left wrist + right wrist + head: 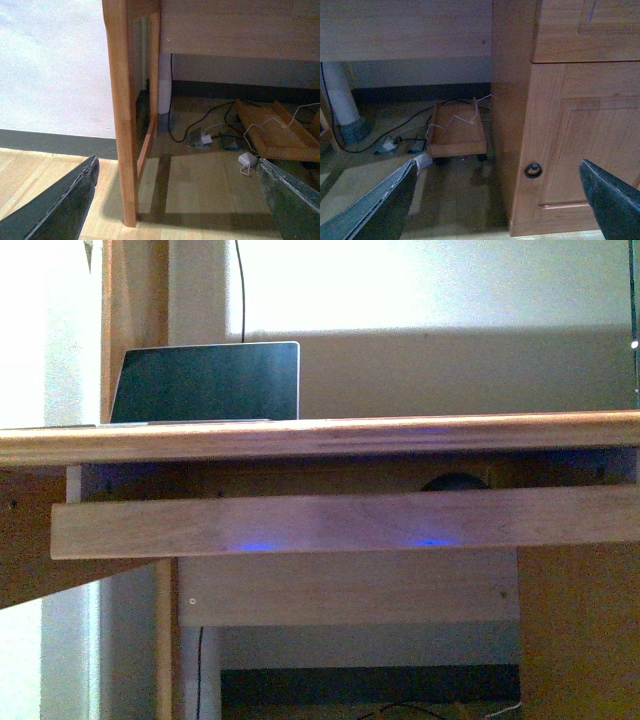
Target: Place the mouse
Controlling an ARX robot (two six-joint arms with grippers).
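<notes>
while left gripper [177, 161] and right gripper [497, 163] gape empty, mouse [455, 481] lies behind rail [300, 523].
a low reach could hit the rail, knocking mouse away.

Front: parked low and close, level with the desktop edge [320, 430], facing the far wall [450, 290]. Left wrist: low, peeking underneath past the left side panel [122, 115]. Right wrist: same deal by the cabinet door [580, 145]. Shared by both wrists: wheeled wooden tray [272, 135] [456, 132].

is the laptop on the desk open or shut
Open. The laptop has its dark screen standing upright above the desk top, facing the front camera.
</notes>
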